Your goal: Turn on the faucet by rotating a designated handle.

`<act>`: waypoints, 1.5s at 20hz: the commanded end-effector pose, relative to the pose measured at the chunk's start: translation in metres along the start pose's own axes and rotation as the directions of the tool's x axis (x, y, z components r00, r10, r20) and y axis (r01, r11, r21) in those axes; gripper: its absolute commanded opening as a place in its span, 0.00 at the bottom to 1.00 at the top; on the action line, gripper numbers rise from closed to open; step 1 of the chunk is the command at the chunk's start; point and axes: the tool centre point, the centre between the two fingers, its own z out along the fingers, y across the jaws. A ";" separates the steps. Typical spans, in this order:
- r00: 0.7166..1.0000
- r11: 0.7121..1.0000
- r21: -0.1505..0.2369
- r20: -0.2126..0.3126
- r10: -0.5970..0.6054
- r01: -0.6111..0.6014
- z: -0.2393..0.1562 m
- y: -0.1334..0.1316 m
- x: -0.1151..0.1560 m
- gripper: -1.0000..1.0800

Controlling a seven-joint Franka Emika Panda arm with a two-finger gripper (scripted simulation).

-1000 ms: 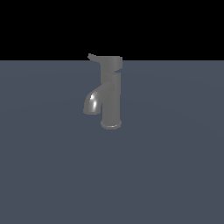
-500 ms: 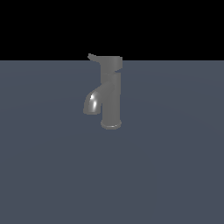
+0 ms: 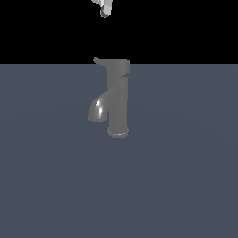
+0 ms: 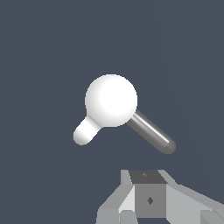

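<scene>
The faucet (image 3: 118, 104) stands upright on the dark floor, its curved spout (image 3: 96, 110) turned toward the exterior view's left. The handle (image 3: 116, 68) caps the column, and its thin tip points left as well. My gripper (image 3: 106, 9) hangs high above the handle, only its tip showing at the frame's top edge. From the wrist view I look straight down on the faucet's round top (image 4: 111, 100), which renders white. A thin grey bar (image 4: 151, 132), apparently the spout, juts from under it, and a short white stub (image 4: 85, 132), the handle's tip, juts another way. The gripper (image 4: 148, 188) looks shut and empty.
A flat dark blue-grey floor (image 3: 186, 186) surrounds the faucet on all sides. Black background fills the upper part of the exterior view. Nothing else stands nearby.
The gripper's tip has come into the exterior view at the top, above the faucet. The faucet and its handle have not moved.
</scene>
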 end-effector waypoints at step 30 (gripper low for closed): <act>0.781 0.790 0.040 -0.131 0.611 -0.612 0.113 -0.105 0.041 0.00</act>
